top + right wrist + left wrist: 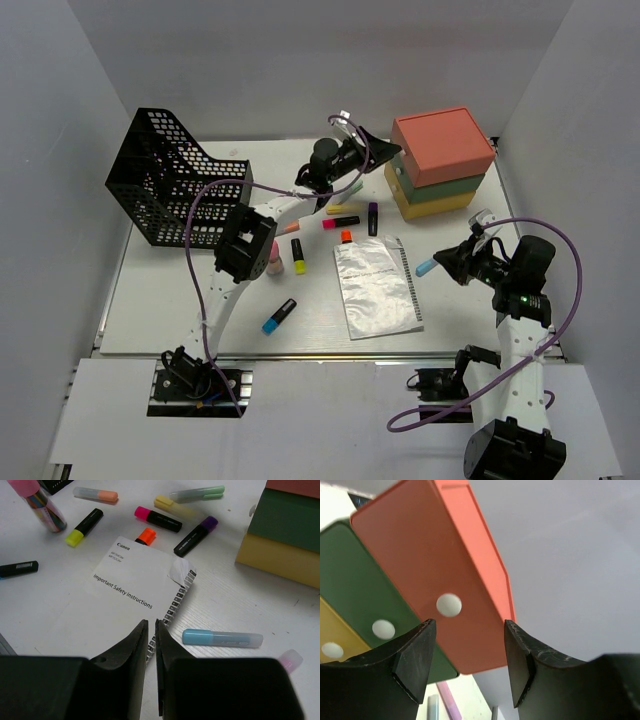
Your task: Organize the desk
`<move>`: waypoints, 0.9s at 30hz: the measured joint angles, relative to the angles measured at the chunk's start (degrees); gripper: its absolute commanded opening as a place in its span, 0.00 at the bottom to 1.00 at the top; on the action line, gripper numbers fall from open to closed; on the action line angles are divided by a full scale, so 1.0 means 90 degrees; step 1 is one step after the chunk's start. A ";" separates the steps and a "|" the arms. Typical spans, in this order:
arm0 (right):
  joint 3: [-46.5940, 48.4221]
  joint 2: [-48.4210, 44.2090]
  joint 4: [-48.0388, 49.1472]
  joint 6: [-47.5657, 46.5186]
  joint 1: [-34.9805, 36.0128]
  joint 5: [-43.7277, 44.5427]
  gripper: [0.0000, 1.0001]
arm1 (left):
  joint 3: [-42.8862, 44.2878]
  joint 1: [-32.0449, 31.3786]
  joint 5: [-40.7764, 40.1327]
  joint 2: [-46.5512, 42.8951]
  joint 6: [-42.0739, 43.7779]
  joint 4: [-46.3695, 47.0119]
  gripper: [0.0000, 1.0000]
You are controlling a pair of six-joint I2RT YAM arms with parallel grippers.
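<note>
The white desk (200, 320) holds scattered highlighters and a Canon safety booklet (375, 290). My left gripper (385, 152) is open and empty at the back. Its jaws face the coral top drawer (435, 565) of the stacked drawer box (440, 160), just below the drawer's white knob (449, 604). My right gripper (440, 262) is shut and empty. It hovers over the booklet's right edge (135, 580), beside a pale blue highlighter (222, 638).
A black mesh file basket (175, 185) stands at the back left. A pink tube (40, 502) and yellow (84, 527), pink (157, 519), purple (196, 536) and orange (145, 536) highlighters lie behind the booklet. A blue-capped black one (279, 316) lies front left.
</note>
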 measured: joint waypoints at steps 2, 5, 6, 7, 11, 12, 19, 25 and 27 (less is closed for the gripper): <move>-0.0002 -0.0002 0.0000 0.0000 0.0000 0.0000 0.16 | 0.0216 0.0002 -0.0061 0.0085 0.0000 -0.0061 0.66; -0.0002 -0.0002 0.0007 0.0000 0.0000 0.0000 0.17 | 0.0559 0.0007 -0.0155 0.0291 -0.0002 -0.0095 0.65; -0.0002 -0.0002 0.0017 0.0000 0.0000 0.0002 0.16 | 0.0627 0.0007 -0.0175 0.0364 -0.0005 -0.0109 0.64; -0.0002 -0.0002 0.0036 0.0000 0.0000 0.0005 0.16 | 0.0678 0.0005 -0.0189 0.0425 -0.0005 -0.0134 0.64; -0.0002 -0.0002 0.0075 0.0000 0.0000 0.0022 0.16 | 0.0765 0.0005 -0.0260 0.0634 0.0007 -0.0381 0.64; -0.0002 -0.0002 0.0087 0.0000 0.0000 0.0022 0.16 | 0.0772 0.0005 -0.0282 0.0665 0.0015 -0.0442 0.65; -0.0002 -0.0002 0.0095 0.0000 0.0000 0.0022 0.16 | 0.1003 0.0005 -0.0372 0.0789 0.0019 -0.0653 0.68; -0.0002 -0.0002 0.0095 0.0000 0.0000 0.0022 0.17 | 0.1144 0.0005 -0.0401 0.0806 -0.0053 -0.0556 0.68; -0.0002 -0.0002 0.0095 0.0000 0.0000 0.0022 0.17 | 0.1168 0.0005 -0.0408 0.0818 -0.0075 -0.0554 0.68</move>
